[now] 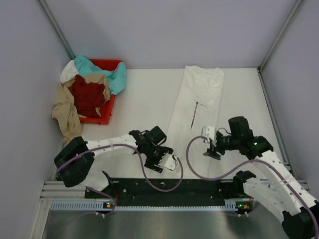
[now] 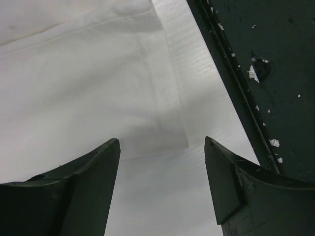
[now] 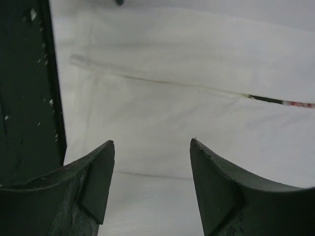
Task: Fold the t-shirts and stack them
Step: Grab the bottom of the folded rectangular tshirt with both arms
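Note:
A white t-shirt [image 1: 192, 104] lies folded into a long narrow strip down the middle of the table, collar end far, with a thin line of print showing at its fold. My left gripper [image 1: 160, 160] is open and empty just left of the strip's near end; its wrist view shows the hem corner [image 2: 162, 113] just ahead of the fingertips. My right gripper [image 1: 213, 151] is open and empty at the strip's near right side, over white cloth [image 3: 162, 98]. Other t-shirts, teal [image 1: 113, 74], dark red [image 1: 88, 95] and tan [image 1: 67, 112], are heaped at the far left.
The heap fills a red plastic bin [image 1: 102, 117], with the tan cloth spilling over its left side onto the table. A black base rail [image 1: 169, 186] runs along the near edge and shows in both wrist views. Grey walls close in the table on three sides.

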